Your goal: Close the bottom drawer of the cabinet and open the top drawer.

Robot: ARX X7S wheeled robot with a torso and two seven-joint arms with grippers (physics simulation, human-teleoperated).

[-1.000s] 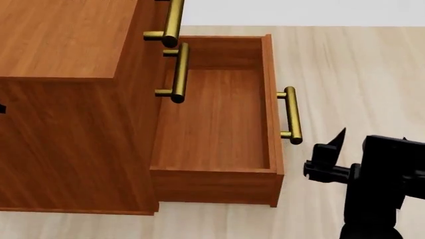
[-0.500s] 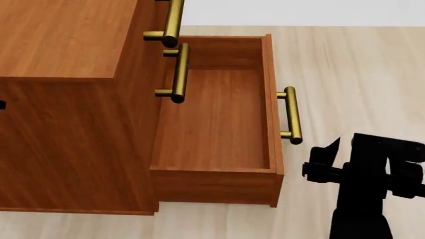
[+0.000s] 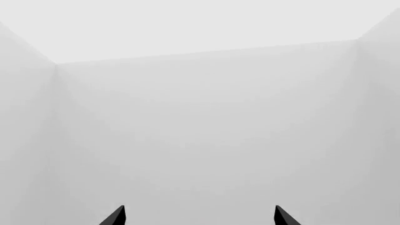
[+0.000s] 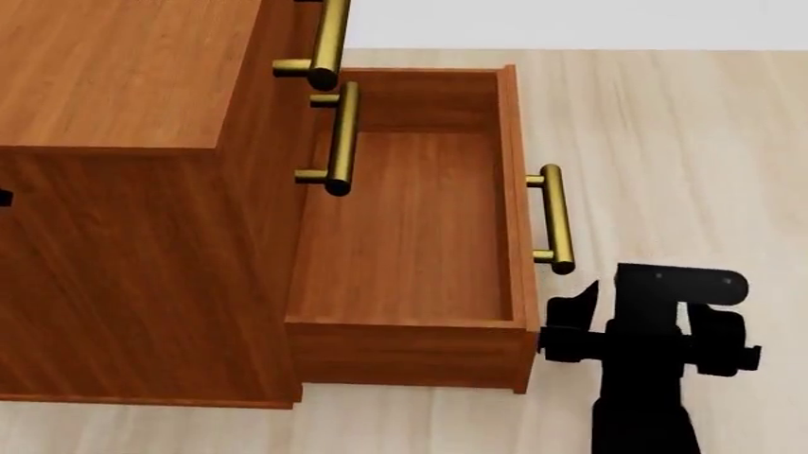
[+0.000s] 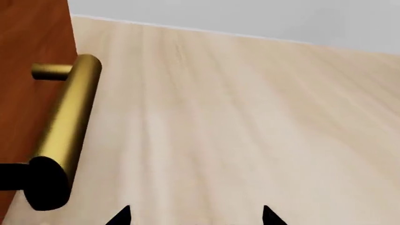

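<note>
the shallow reddish-brown wooden bottom drawer (image 4: 411,236) is standing pulled fully out to the right of the boxy reddish-brown wood-grain cabinet (image 4: 127,218), its brass bar handle (image 4: 552,219) running near to far. the black right claw (image 4: 593,326) is hovering just near and right of that handle, tips spread apart and empty, so a leftward push looks needed. the left claw (image 3: 198,216), also parted, is facing only blank wall.

I'm seeing the cabinet (image 4: 127,236) with its bottom drawer (image 4: 411,236) standing pulled out; top drawer (image 4: 331,38) sitting shut.
</note>
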